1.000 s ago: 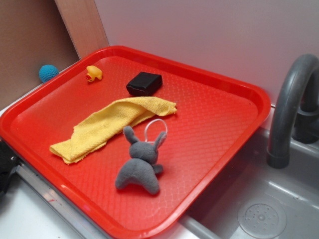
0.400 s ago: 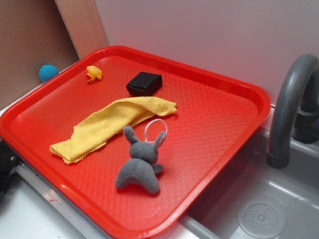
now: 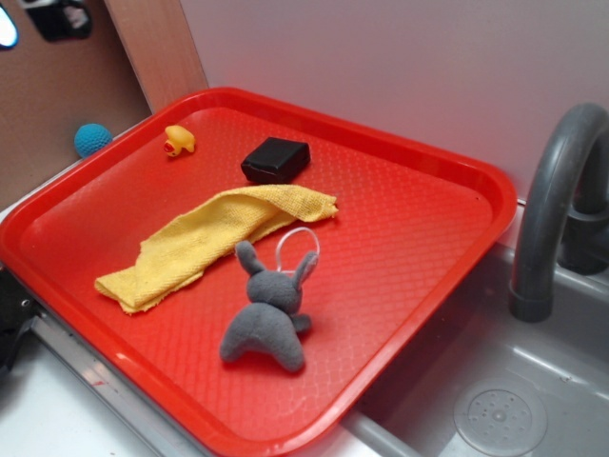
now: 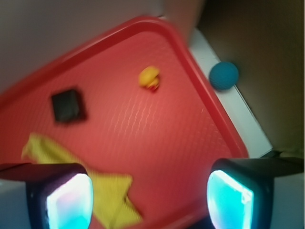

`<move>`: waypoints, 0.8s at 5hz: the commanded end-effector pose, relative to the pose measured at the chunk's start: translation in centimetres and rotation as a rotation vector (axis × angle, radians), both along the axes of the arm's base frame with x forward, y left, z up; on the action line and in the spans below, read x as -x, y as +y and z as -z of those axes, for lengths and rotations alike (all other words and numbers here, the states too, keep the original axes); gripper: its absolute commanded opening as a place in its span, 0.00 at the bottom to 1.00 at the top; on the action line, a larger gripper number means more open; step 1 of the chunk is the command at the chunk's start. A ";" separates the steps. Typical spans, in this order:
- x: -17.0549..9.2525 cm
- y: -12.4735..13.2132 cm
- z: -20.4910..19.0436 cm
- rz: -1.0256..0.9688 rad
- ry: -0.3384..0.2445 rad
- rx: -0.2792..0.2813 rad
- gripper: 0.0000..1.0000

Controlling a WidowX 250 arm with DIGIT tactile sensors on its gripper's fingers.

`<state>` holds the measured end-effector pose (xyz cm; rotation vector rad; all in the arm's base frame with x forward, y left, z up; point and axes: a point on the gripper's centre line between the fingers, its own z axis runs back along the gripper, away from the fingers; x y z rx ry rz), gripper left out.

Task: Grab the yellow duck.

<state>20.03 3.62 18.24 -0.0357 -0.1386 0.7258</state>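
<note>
Near the tray's (image 3: 495,190) far-left corner sits the yellow duck (image 3: 178,140) (tipped over, untouched). Hand (image 4: 150,200) hangs high above, spread wide, presumably for descent onto it.

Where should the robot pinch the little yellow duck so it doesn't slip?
Probably around the yellow duck's round body, coming straight down from above. It sits alone on the red tray, apart from the black box and the tray's rim, so both fingers have room. The body is its widest part; the head and beak are too small to tell apart well. The gripper is open.
</note>
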 end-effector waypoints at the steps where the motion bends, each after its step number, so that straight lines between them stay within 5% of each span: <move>1: -2.1 4.0 4.1 -0.485 -0.136 0.044 1.00; 3: -6.2 5.2 8.5 -0.588 -0.172 -0.108 1.00; 4: -7.6 5.6 10.0 -0.596 -0.151 -0.121 1.00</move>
